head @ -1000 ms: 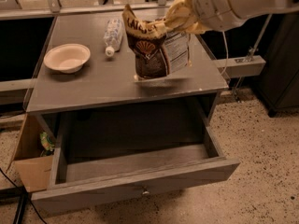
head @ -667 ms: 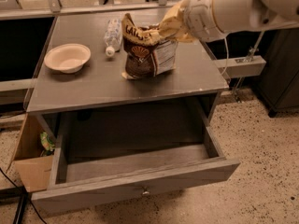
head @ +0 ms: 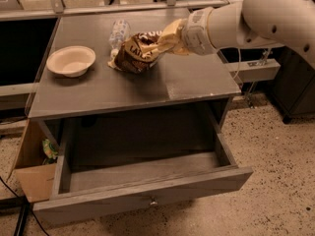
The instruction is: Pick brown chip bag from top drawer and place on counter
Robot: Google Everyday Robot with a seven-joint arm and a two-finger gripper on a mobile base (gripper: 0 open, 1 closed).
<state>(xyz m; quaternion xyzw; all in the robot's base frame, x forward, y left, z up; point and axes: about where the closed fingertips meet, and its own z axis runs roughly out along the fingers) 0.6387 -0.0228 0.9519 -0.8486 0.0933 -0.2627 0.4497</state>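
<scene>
The brown chip bag lies tilted on the counter, left of its middle, with its lower end touching the surface. My gripper reaches in from the right on the white arm and is shut on the bag's upper right end. The top drawer is pulled out below the counter, and nothing shows inside it. Its small metal knob is on the front panel.
A pale bowl sits on the counter's left side. A clear plastic bottle lies just behind the bag. A tan cardboard box with a small green packet stands left of the drawer. The floor is speckled.
My gripper has moved left and down with the bag. The bag has gone from hanging upright to lying tilted on the counter near the bottle.
</scene>
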